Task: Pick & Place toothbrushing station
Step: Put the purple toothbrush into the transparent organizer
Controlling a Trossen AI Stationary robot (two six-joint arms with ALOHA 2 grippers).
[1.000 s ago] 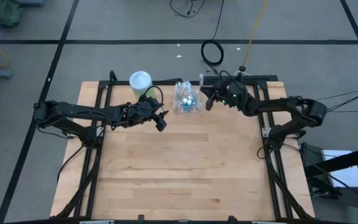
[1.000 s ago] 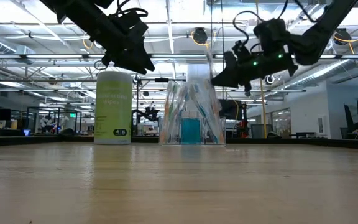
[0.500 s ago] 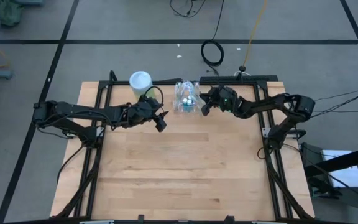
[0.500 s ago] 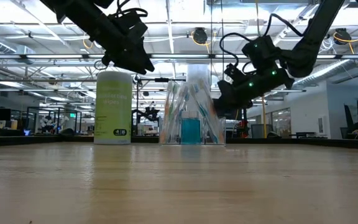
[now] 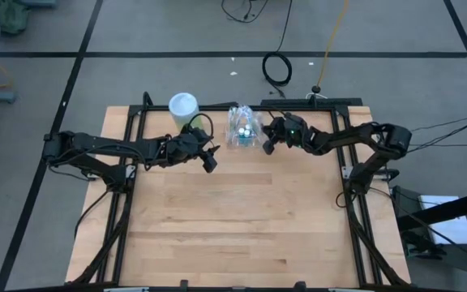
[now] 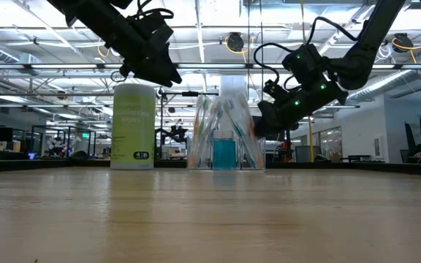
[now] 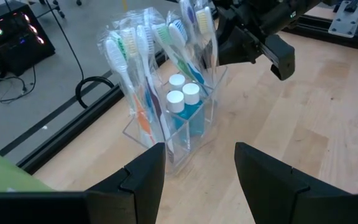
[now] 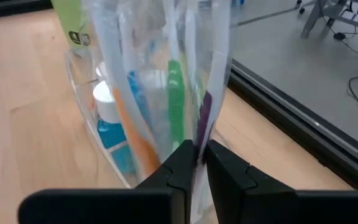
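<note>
Late stage: right gripper fingers pinched on one wrapped toothbrush in the station; left gripper beside it, fingers apart, empty.

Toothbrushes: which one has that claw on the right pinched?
The right claw is shut on a clear-wrapped toothbrush with a purple handle, at the holder's outer edge, beside the green one. The others stand untouched.

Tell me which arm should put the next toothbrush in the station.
The right. The right gripper is already pinched on a bagged toothbrush at the station. The left gripper hangs open, short of it.
</note>
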